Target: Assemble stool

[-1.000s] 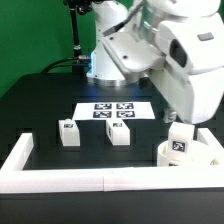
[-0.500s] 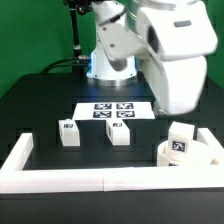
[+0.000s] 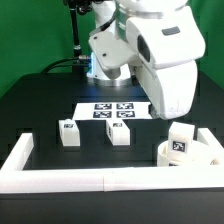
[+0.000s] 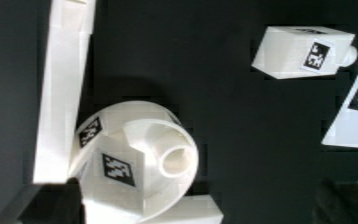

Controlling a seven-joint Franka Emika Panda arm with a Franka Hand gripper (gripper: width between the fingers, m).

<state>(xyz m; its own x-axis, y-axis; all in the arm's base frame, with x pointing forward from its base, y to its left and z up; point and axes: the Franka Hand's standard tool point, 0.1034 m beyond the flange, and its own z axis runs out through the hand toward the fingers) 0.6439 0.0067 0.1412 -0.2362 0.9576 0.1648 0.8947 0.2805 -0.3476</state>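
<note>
The round white seat (image 3: 186,155) lies at the exterior view's right, against the border wall. One leg block (image 3: 180,136) stands on it, tilted a little. Two more leg blocks (image 3: 69,132) (image 3: 119,132) stand apart in front of the marker board. In the wrist view the seat (image 4: 137,125) shows from above with the tagged leg (image 4: 144,165) on it, and another leg block (image 4: 306,50) lies apart. My gripper (image 4: 194,208) is raised above the seat. Its dark fingers (image 4: 43,205) show blurred and wide apart at the picture's edge, holding nothing. The arm's body hides it in the exterior view.
The marker board (image 3: 113,111) lies flat at mid-table and shows in the wrist view (image 4: 357,105). The long white border wall (image 3: 90,181) runs along the front and up the left side (image 3: 18,154). It also shows in the wrist view (image 4: 62,80).
The arm has risen and swung toward the exterior view's left, away from the seat. The leg on the seat now stands uncovered. The other parts have not moved.
</note>
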